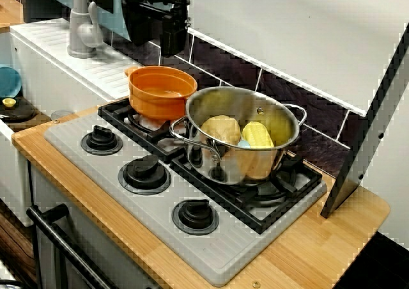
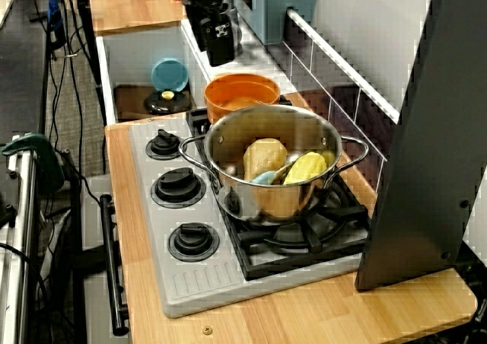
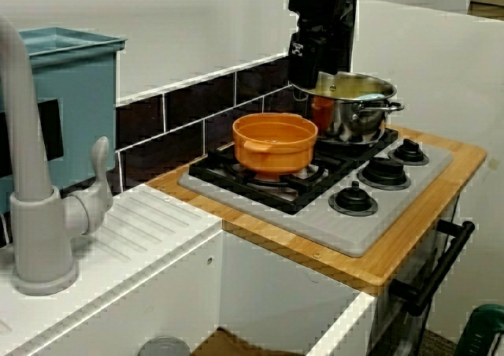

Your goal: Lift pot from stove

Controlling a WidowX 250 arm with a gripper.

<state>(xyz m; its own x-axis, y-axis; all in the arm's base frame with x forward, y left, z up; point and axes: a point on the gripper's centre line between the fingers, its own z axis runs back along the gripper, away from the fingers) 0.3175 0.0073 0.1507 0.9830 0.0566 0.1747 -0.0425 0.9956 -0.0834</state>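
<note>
Table (image 1: 319,250) of light wood carries the grey stove (image 1: 211,250) with three black knobs in a row at its front. Black grates (image 1: 281,199) hold a large steel pot (image 1: 246,139) with yellow and tan food pieces inside, and just beside it, on the rear burner, stands the smaller orange pot (image 1: 162,91), upright and empty. The black gripper (image 1: 163,30) hangs above and behind the orange pot, not touching it; whether its fingers are spread or closed I cannot tell.
</note>
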